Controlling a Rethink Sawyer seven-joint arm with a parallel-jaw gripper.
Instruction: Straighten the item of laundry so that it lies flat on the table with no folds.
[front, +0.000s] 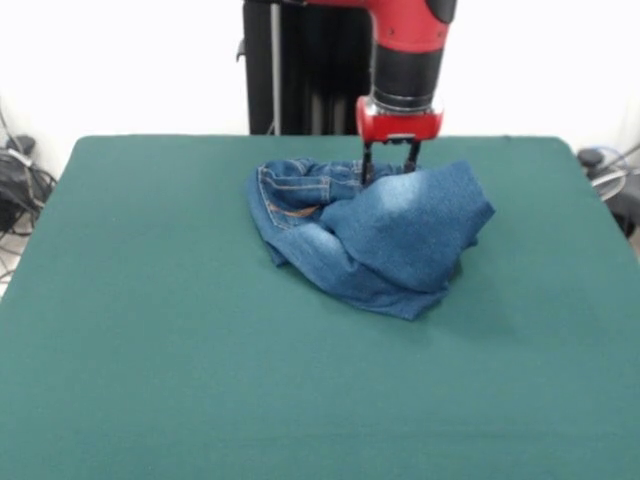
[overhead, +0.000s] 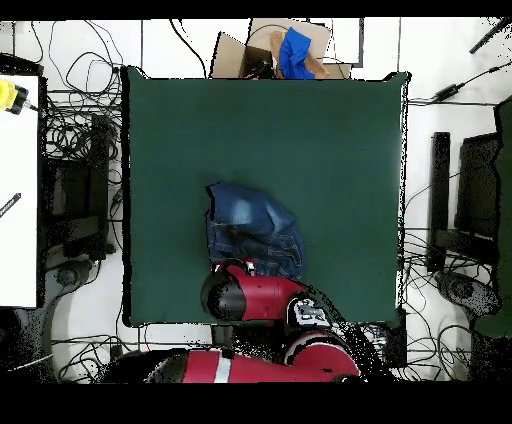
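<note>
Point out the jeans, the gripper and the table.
jeans (front: 400, 235): front view, on the folded-over upper layer.
gripper (front: 390, 160): front view, between the two black fingertips at the jeans' far edge.
table (overhead: 270, 130): overhead view, on bare green cloth beyond the jeans.

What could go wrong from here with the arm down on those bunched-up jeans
The jeans lie crumpled, one part folded over another, so a pull might drag the whole heap across the table rather than open it. The gripper sits at the heap's far edge and may catch several layers at once, keeping the fold. In the overhead view the arm covers that edge of the jeans, so the grasp is hard to check there.
</note>
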